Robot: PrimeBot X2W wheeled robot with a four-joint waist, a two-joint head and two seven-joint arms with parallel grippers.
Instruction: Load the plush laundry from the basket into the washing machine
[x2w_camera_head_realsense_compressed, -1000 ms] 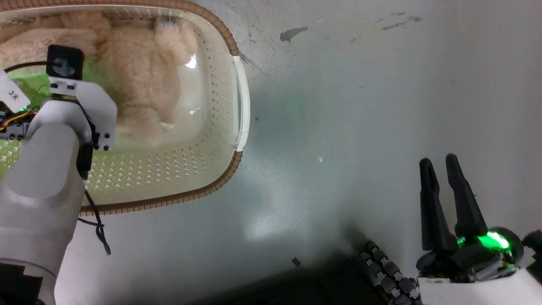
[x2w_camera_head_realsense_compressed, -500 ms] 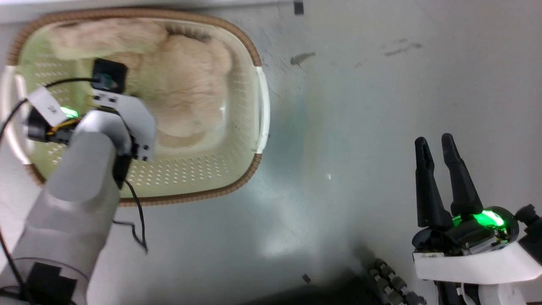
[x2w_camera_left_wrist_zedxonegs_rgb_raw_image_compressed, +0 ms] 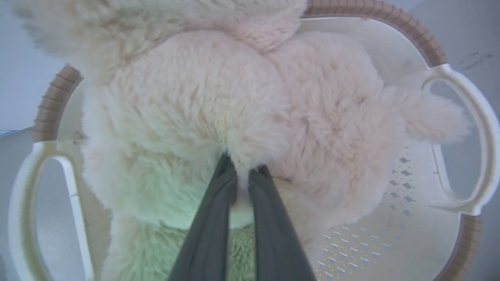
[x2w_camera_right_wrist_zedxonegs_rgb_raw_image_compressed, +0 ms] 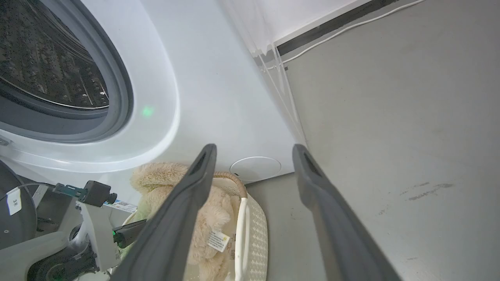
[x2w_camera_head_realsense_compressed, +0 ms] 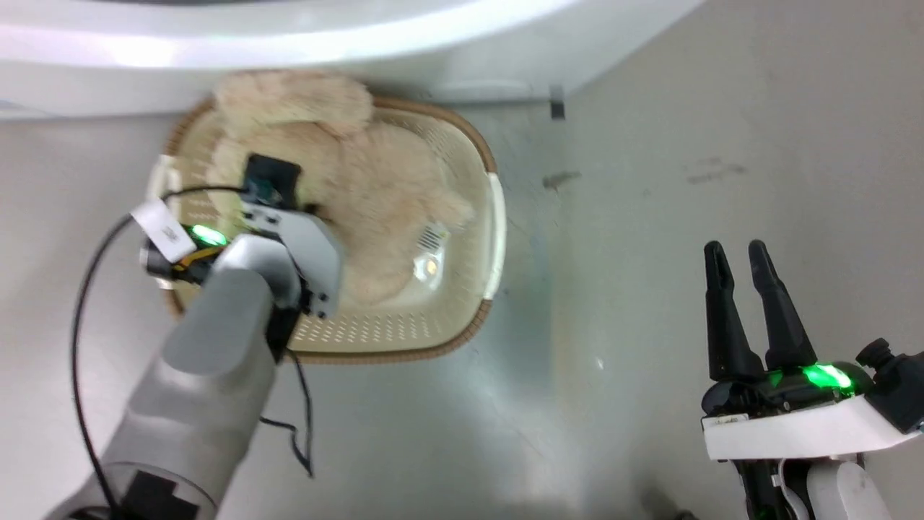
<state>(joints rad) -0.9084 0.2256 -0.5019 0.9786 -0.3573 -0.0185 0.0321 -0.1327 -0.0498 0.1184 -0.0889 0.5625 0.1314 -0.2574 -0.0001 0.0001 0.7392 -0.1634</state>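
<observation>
**Item 1.** Fluffy cream-beige plush toy (x2w_camera_head_realsense_compressed: 375,195) (x2w_camera_left_wrist_zedxonegs_rgb_raw_image_compressed: 187,97) (x2w_camera_right_wrist_zedxonegs_rgb_raw_image_compressed: 213,218), long-furred, with rounded lobes. It is being lifted out of item 2 by item 4 and covers most of the bottom. One lobe rises over the far rim, toward item 3.

**Item 2.** Cream-white perforated plastic laundry basket (x2w_camera_head_realsense_compressed: 375,331) (x2w_camera_left_wrist_zedxonegs_rgb_raw_image_compressed: 429,43) (x2w_camera_right_wrist_zedxonegs_rgb_raw_image_compressed: 254,234), rounded rectangular, with a brown woven-look rim and white side handles. It stands on the grey floor (x2w_camera_head_realsense_compressed: 635,217), just before item 3. A small white barcoded label (x2w_camera_head_realsense_compressed: 433,235) (x2w_camera_right_wrist_zedxonegs_rgb_raw_image_compressed: 218,239) shows on the toy.

**Item 3.** Large white front-loading washing machine (x2w_camera_head_realsense_compressed: 289,36) (x2w_camera_right_wrist_zedxonegs_rgb_raw_image_compressed: 218,86). In the right wrist view the round port is ringed in grey rubber, and the perforated steel drum (x2w_camera_right_wrist_zedxonegs_rgb_raw_image_compressed: 50,58) is visible through it.

**Item 4.** Left claw (x2w_camera_left_wrist_zedxonegs_rgb_raw_image_compressed: 242,168), rising from the basket with the toy. The two dark fingers are drawn almost together, with a tuft of the toy's fur pinched between the tips. A black cable (x2w_camera_head_realsense_compressed: 79,325) loops beside the pale forearm.

**Item 5.** Right claw (x2w_camera_head_realsense_compressed: 735,249) (x2w_camera_right_wrist_zedxonegs_rgb_raw_image_compressed: 254,148), over bare floor, well apart from the basket. Its fingers are spread and hold nothing. A green light (x2w_camera_head_realsense_compressed: 823,375) glows at its base.
</observation>
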